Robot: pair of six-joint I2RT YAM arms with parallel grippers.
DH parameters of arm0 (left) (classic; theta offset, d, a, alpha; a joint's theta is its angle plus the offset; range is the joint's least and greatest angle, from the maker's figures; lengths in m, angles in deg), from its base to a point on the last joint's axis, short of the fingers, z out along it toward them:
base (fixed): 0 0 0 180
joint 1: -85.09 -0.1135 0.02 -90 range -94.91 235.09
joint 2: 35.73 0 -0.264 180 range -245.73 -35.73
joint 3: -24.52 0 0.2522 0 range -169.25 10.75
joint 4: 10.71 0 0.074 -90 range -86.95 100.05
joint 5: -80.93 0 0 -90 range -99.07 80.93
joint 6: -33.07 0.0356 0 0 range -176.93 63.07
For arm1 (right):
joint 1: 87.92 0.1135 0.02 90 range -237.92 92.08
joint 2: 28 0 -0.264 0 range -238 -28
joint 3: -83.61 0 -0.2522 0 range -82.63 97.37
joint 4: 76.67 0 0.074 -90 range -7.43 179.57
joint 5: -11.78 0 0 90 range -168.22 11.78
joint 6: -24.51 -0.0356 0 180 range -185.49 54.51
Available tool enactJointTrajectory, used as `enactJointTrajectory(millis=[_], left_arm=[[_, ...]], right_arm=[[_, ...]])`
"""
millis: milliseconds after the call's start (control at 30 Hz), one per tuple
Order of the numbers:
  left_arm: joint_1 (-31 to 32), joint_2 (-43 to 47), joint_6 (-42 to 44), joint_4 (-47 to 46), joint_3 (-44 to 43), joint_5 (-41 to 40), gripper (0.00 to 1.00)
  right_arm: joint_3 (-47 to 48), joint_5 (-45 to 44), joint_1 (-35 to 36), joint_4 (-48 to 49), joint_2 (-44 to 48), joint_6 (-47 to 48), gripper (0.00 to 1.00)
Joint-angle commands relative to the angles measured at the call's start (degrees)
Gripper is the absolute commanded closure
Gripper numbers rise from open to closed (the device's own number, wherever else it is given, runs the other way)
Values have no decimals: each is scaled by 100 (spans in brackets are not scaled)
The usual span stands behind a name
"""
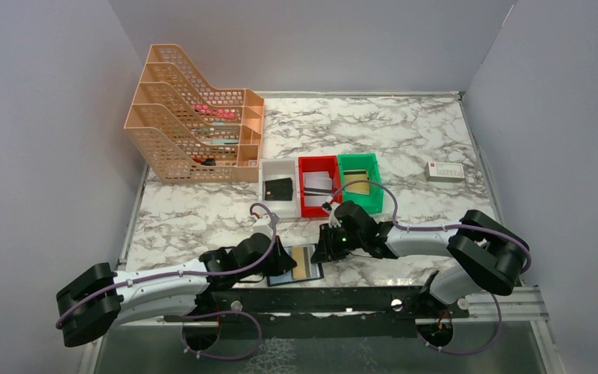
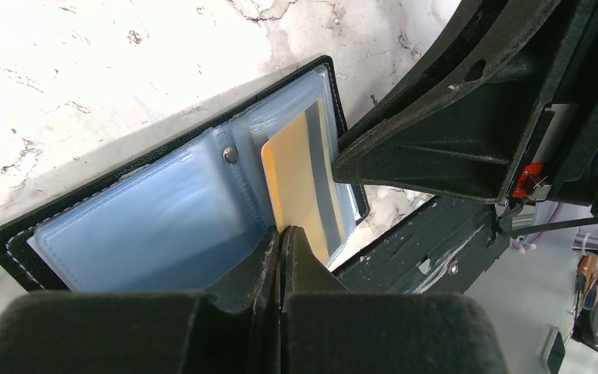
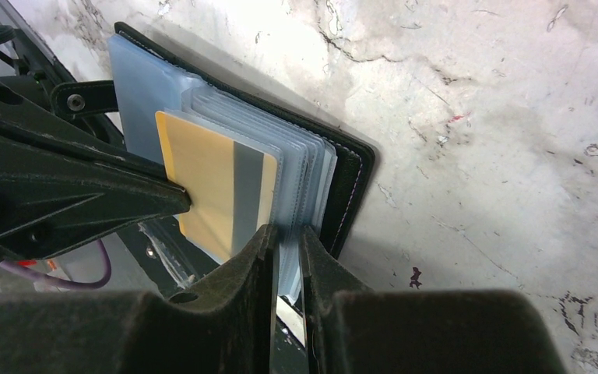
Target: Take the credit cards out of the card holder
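**Markings.** No brand or writing can be read anywhere. The credit card (image 3: 214,183) is tan-gold with a grey stripe along one long side, and no print shows on the face in view. The white box (image 1: 444,171) at the far right of the bench (image 1: 202,214) carries a red mark, but its lettering is too small to read.

**Task items.** The card holder (image 2: 15,243) lies open and flat at the near edge of the bench, between the two arms. Its black cover is underneath and its clear blue-grey sleeves face up. The credit card sticks partly out of the sleeve stack on the right-hand leaf.

**Hands.**
- The left hand (image 2: 281,231) has its fingers together, pinched on an edge of the credit card.
- The right hand (image 3: 288,238) has its fingers nearly together, clamped on the edge of the clear sleeves of the card holder, just beside the card.
- The two hands face each other over the holder, with a gap between their tips, and hide part of it from above.

**Surroundings.**
- A peach mesh file rack (image 1: 195,117) stands at the far left.
- Just right of it sit three small bins in a row: white bin (image 1: 269,167), red bin (image 1: 305,204) and green bin (image 1: 374,204). Each holds flat items.
- A black rail (image 1: 319,300) runs along the near edge, close to the holder.
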Motion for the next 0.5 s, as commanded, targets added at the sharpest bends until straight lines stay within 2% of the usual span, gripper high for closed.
enactJointTrajectory(millis=[0,133,300,467], left_arm=[[-56,84,157,61,47,-152,99],[-64,222,137,307,18,-305,100],[-65,423,-37,1144,-116,-739,98],[-73,580,-79,970,5,-706,96]], right_arm=[[-42,-417,44,-644,-153,155,79],[-62,-426,44,-660,-114,158,79],[-60,-422,44,-660,-114,153,79],[-28,-400,44,-637,-145,167,79]])
